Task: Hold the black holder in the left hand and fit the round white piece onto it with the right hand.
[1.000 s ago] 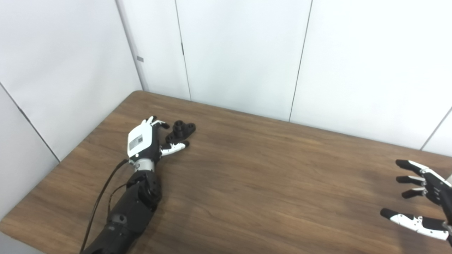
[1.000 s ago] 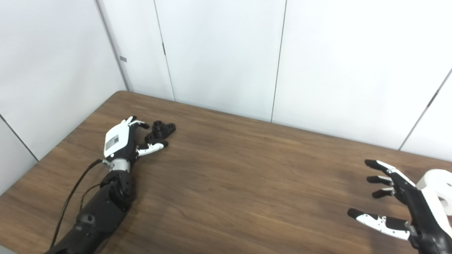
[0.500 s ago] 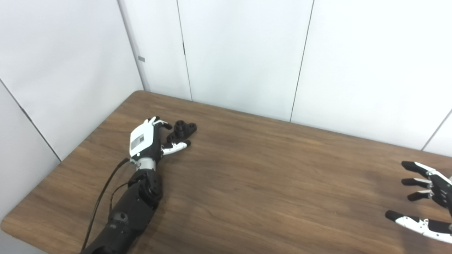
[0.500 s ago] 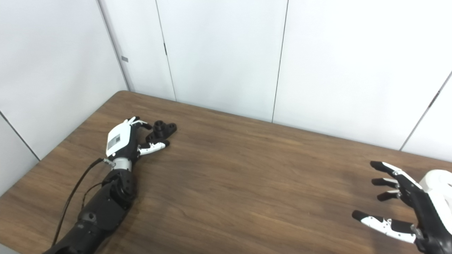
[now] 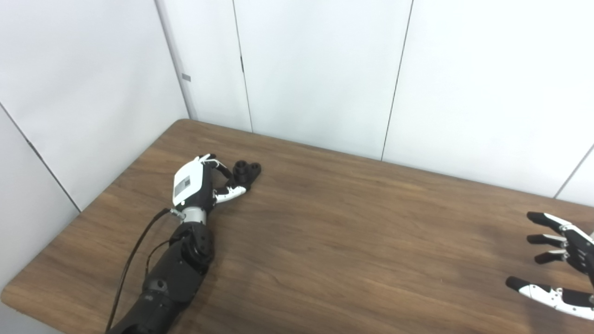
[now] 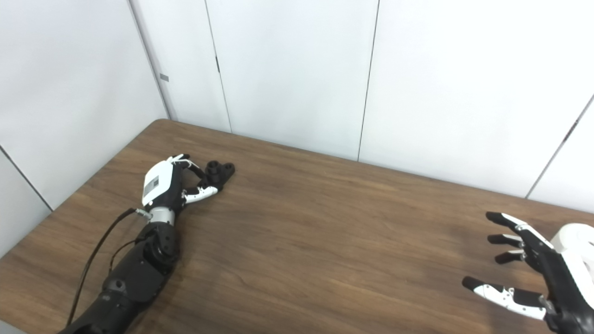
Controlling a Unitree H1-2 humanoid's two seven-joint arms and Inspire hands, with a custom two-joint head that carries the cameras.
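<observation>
The black holder (image 5: 246, 170) lies at the table's far left, tilted up at its near end. My left hand (image 5: 195, 183) has its fingers curled over the holder's near end, with the thumb under it, and is closing on it. My right hand (image 6: 529, 273) is open, fingers spread, low over the table's right edge and holding nothing. The round white piece (image 6: 577, 241) sits just behind the right hand at the far right. It shows only in the right eye view and is partly hidden by the hand.
The brown wooden table (image 5: 348, 241) stretches between the two hands. White wall panels (image 5: 315, 69) stand close behind its far edge and along its left side. A black cable (image 5: 134, 250) runs along my left forearm.
My left hand's fingers are closing around the black holder, and the holder has shifted and tipped up. My right hand has drifted slightly right and stays open.
</observation>
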